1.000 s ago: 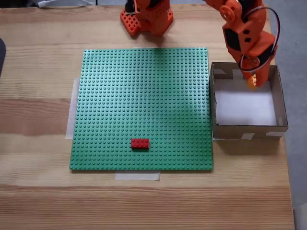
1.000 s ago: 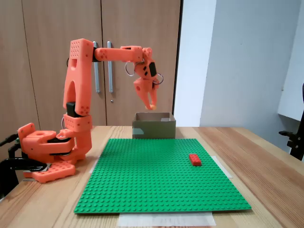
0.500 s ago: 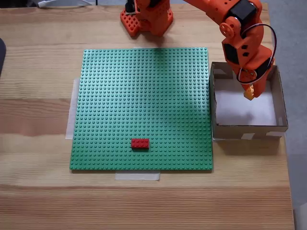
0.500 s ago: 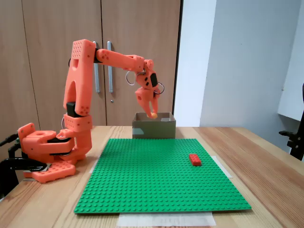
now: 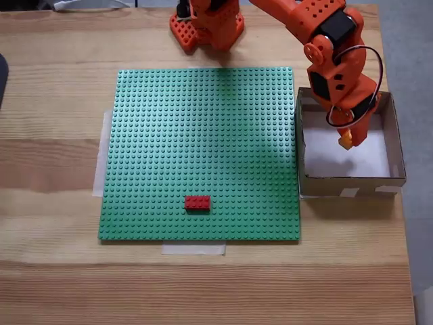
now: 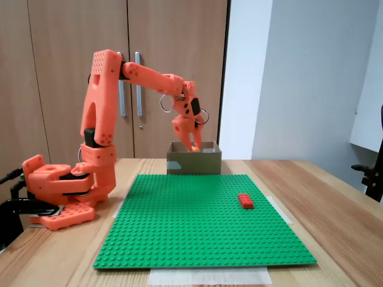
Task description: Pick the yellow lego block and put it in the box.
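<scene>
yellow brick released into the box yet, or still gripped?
Still gripped: the gripper holds the yellow lego block above the box floor.

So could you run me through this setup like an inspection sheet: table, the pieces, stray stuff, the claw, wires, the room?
Surface: wooden table with a green studded baseplate taped down.
Job's things: yellow lego block held in the gripper over the box; the box has a white floor.
Clutter: red brick on the baseplate near its front edge; a dark object at the table's left edge, cut off.
Grippers: gripper shut on the yellow lego block, pointing down into the box.
Cables: black wire looping beside the wrist.
Surroundings: wooden cupboard doors and a pale wall behind.
</scene>
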You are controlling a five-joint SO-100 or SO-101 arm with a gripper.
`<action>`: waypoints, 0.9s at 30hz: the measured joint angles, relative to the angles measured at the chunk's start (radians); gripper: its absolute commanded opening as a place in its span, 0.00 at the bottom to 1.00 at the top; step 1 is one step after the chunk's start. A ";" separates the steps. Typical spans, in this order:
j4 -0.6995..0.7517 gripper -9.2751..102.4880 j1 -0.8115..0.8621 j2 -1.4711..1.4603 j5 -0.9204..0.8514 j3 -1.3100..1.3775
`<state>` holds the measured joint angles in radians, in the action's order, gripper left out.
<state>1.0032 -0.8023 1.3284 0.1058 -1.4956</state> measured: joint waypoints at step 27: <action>-0.075 0.13 -0.003 -0.043 -0.077 -0.061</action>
<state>0.9281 -0.8053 1.2855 0.0291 -1.5570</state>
